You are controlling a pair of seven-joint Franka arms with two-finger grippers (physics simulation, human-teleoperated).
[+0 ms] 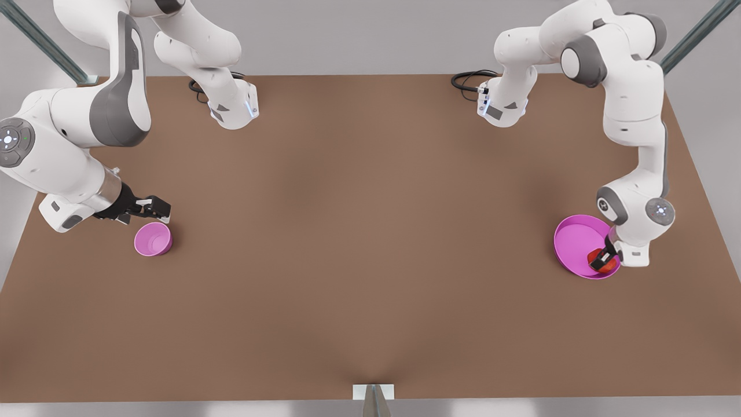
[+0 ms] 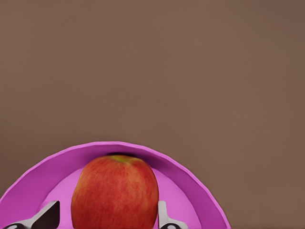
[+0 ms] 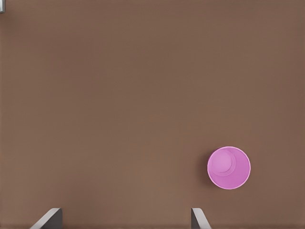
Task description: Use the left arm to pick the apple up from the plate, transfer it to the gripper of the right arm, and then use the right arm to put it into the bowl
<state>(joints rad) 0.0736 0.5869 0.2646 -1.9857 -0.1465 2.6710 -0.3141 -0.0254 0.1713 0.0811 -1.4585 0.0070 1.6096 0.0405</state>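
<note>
Brown table (image 1: 359,243) fills the front view. Plate (image 1: 573,240) at right, magenta, shallow. Left gripper (image 1: 602,260) is down in the plate's lower-right part, jaws spread around the apple (image 1: 606,265), one finger (image 2: 164,217) on each side; can't tell whether they touch it. Apple red with a yellow-orange top, resting on the plate. Right gripper (image 1: 151,209) at left, jaws spread wide and empty, just above the small deep bowl (image 1: 153,239).

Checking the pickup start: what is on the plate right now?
The apple sits on the plate, near its edge. The left gripper is down around it, a finger on each side. The plate surface under the apple is covered.
</note>
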